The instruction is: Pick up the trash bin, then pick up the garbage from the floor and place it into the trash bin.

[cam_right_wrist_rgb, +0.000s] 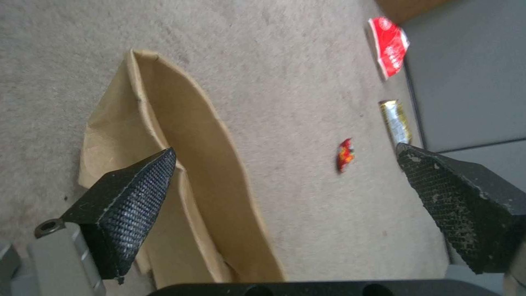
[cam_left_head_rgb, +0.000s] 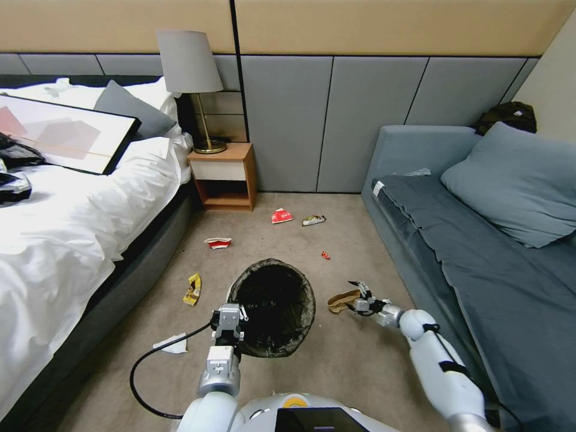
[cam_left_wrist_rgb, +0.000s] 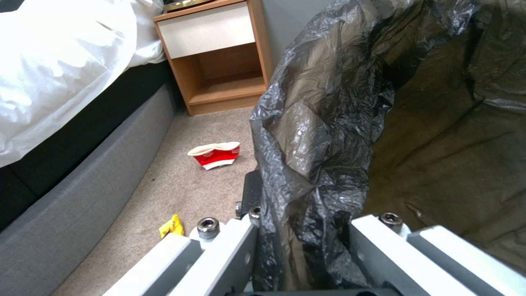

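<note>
Left end effector (cam_left_head_rgb: 230, 317) pinches the upright trash bin (cam_left_head_rgb: 273, 307)'s rim; right end effector (cam_left_head_rgb: 358, 296), spread, hovers by tan piece (cam_left_head_rgb: 341, 300).

trash bin (cam_left_head_rgb: 273, 309): white, lined with a crinkled black bag
carpet (cam_left_head_rgb: 360, 360): beige
tan curled piece (cam_left_head_rgb: 341, 300): tan, just right of the bin
yellow wrapper (cam_left_head_rgb: 193, 289): yellow, left of the bin
crushed cup (cam_left_head_rgb: 218, 243): red and white, beyond the bin
flat pack (cam_left_head_rgb: 281, 216): red with white print, farther beyond the bin
sofa (cam_left_head_rgb: 480, 252): blue-grey
bed linen (cam_left_head_rgb: 66, 222): white
nightstand (cam_left_head_rgb: 222, 177): orange-brown wood with a white drawer
</note>
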Available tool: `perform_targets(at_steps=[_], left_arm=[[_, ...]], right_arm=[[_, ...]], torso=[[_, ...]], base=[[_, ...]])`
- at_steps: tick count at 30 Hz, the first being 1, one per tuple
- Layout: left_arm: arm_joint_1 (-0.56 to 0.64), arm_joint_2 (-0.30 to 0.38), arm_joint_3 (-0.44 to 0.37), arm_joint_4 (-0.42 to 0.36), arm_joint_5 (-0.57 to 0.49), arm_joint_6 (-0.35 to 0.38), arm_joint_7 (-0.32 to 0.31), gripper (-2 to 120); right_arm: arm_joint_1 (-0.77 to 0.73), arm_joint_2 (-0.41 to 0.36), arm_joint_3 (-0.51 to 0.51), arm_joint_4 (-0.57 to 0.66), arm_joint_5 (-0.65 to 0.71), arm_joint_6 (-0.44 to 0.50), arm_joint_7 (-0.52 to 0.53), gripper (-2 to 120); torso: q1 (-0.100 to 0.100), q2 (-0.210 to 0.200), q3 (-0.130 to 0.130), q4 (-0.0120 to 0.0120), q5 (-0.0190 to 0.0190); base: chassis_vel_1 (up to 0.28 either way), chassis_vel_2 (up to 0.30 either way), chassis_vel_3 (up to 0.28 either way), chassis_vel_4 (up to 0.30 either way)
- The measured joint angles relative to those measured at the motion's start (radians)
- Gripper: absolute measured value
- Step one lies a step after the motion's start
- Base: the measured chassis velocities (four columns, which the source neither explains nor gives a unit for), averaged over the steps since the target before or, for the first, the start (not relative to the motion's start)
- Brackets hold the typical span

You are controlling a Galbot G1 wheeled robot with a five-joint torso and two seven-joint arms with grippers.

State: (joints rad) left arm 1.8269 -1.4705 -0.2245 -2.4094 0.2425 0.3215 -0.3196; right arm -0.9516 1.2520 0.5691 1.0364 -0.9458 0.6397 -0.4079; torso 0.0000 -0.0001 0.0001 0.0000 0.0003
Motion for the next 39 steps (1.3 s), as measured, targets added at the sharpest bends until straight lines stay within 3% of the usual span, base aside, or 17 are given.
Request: perform_targets(at_steps=[33, 36, 39], left_arm=[[0.004, -0.003, 0.005, -0.002, 0.007, -0.005, -0.003, 1], [0.005, -0.003, 0.005, -0.002, 0.007, -0.006, -0.003, 1], [0.005, -0.003, 0.005, -0.002, 0.008, -0.007, -0.004, 1]], right_arm=[[-0.016, 0.056, -0.012, -0.039, 0.02, -0.026, 0.013, 100], [-0.023, 0.061, -0.011, -0.05, 0.041, -0.029, 0.012, 98], [-0.031, 0.069, -0.009, -0.069, 0.084, -0.03, 0.002, 87]], torso=[[0.0, 0.0, 0.0, 0.0001, -0.0003], [0.0, 0.0, 0.0, 0.0001, -0.0004], [0.0, 0.0, 0.0, 0.0001, -0.0004]], base=[[0.0, 0.0, 0.0, 0.0], [0.0, 0.0, 0.0, 0.0], [0.0, 0.0, 0.0, 0.0]])
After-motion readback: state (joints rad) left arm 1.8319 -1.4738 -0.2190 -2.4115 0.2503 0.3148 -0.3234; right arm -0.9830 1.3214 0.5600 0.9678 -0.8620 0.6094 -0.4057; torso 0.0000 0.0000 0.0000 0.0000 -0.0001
